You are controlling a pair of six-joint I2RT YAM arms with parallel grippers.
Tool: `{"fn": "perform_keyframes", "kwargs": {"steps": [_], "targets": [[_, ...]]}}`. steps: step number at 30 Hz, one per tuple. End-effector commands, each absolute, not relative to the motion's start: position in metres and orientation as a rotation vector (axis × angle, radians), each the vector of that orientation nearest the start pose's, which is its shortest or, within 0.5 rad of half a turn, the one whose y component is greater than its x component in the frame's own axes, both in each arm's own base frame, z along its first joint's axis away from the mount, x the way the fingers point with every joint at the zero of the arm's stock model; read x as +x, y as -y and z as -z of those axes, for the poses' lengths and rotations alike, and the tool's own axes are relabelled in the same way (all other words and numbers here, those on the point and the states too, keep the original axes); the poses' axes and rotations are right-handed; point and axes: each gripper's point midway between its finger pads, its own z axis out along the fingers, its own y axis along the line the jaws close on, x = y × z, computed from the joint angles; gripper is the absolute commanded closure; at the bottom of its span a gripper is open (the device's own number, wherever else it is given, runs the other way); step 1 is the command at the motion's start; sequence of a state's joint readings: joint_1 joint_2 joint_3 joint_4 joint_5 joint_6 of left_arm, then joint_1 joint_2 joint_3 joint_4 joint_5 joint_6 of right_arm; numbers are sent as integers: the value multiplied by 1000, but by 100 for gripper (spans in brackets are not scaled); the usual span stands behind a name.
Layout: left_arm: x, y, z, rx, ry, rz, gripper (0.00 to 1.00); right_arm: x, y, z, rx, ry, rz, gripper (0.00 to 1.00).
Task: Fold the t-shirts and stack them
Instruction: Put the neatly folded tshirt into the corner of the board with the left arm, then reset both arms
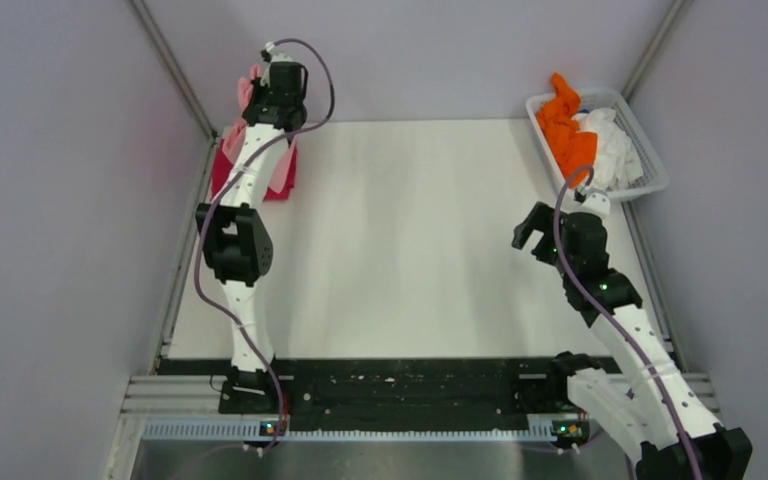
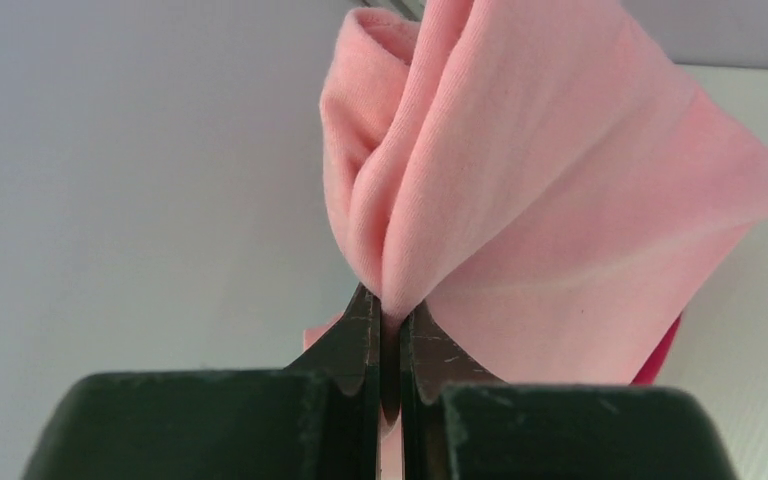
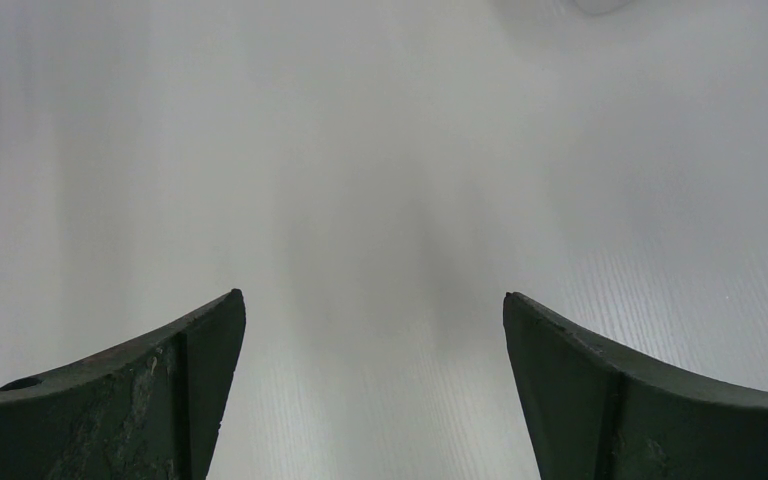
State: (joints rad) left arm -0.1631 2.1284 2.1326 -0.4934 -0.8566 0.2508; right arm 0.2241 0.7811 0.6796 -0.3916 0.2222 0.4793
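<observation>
Pink shirt (image 2: pixel 560 200) is the big piece: soft, light cotton knit that sags and bunches wherever nothing supports it. I judge it will hold no crease on its own and must be spread flat on the surface (image 1: pixel 410 230) before any fold. It hangs at the far left corner, lifted by a gathered pinch and draping down toward the surface. For folding I would rather take it at two spread points, shoulder corners or a hem edge, than by one bunched fold like this.

Below it the red shirt (image 1: pixel 222 172) lies on the surface by the left wall. The pink cloth hangs over it, and I cannot tell whether they touch. I expect it to be just as limp.

An orange shirt (image 1: pixel 565 130) and a white shirt (image 1: pixel 610 145) sit crumpled in the basket (image 1: pixel 650 185) at the far right corner, the orange one spilling over its far rim.

My left end effector (image 2: pixel 388 330) is clamped nearly closed on a pleat of the pink shirt, which fans out from the tips. My right end effector (image 3: pixel 372 297) is spread wide and holds nothing. It sits over bare surface near the basket, well apart from the pink shirt.
</observation>
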Motion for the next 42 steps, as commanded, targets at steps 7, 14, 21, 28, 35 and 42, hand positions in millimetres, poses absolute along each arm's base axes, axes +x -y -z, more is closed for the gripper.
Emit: {"fn": "perform_keyframes", "kwargs": {"steps": [7,14,21,28,35,42], "targets": [[599,-112,-211,-253,-2068,-840,100,293,-36,-180,423,-2035,-141,1],[604,-157,-181,-366,-2084,-889,52,297,-35,-174,435,-2053,-121,1],[604,-146,-197,-398,-2071,-756,1,298,-34,-182,427,-2048,-114,1],[582,-96,-245,-447,-2087,-366,1,298,-39,-197,437,-2039,-155,1],[495,8,-284,-386,-2043,292,1,284,-47,-195,463,-2028,-248,1],[345,106,-226,-292,-2022,645,1,262,-55,-179,440,-2030,-329,1]]}}
